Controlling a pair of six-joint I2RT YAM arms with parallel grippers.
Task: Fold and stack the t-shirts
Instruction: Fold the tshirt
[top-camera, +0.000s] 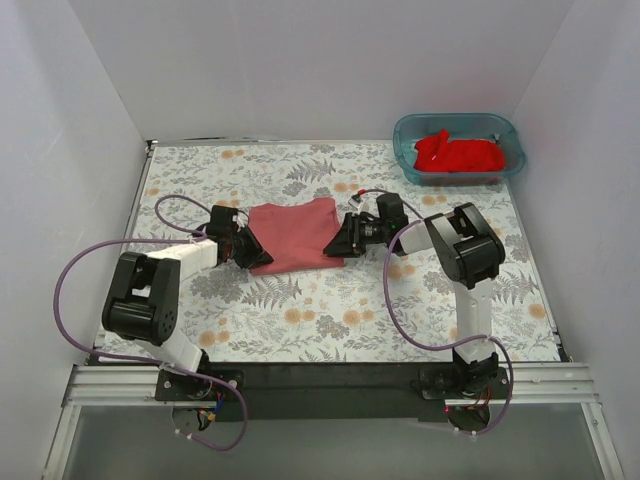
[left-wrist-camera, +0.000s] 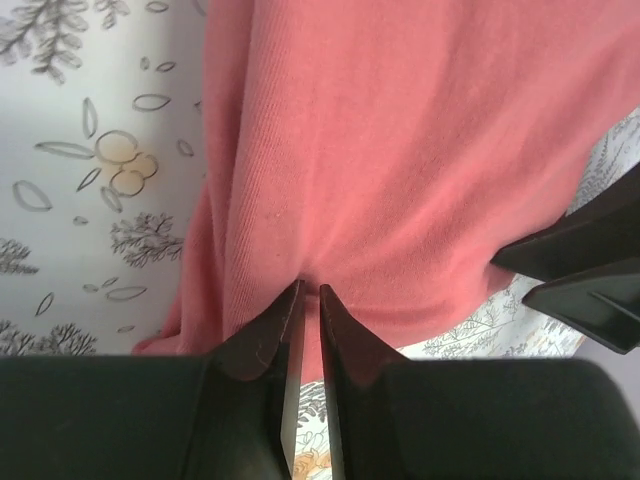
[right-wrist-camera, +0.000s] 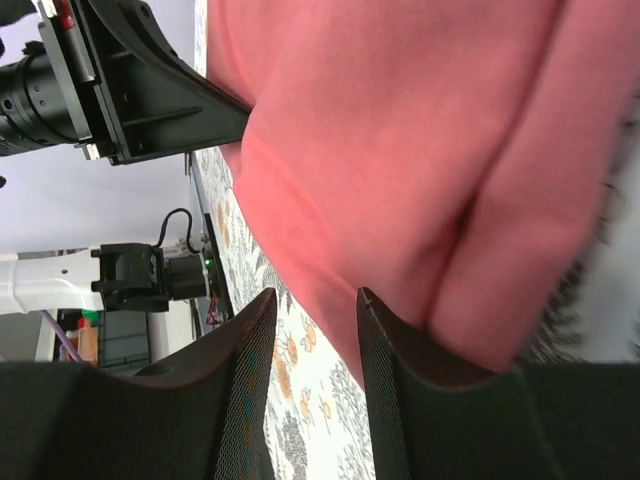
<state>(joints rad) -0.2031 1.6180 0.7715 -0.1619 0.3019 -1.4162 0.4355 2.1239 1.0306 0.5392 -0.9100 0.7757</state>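
Observation:
The dusty salmon-red t-shirt (top-camera: 293, 235) lies folded in a rough rectangle at the table's middle. My left gripper (top-camera: 257, 255) is at its near-left corner; in the left wrist view the gripper (left-wrist-camera: 311, 290) is slightly open, its tips at the shirt's hem (left-wrist-camera: 400, 180). My right gripper (top-camera: 337, 245) is at the shirt's near-right corner; in the right wrist view the gripper (right-wrist-camera: 315, 295) is open, with the shirt's edge (right-wrist-camera: 400, 150) between and just past its tips. The brighter red t-shirt (top-camera: 458, 153) lies crumpled in the teal tub (top-camera: 407, 155).
The floral tablecloth (top-camera: 330, 320) covers the table. The tub stands at the back right corner. White walls close in the left, back and right sides. Purple cables (top-camera: 400, 300) loop beside each arm.

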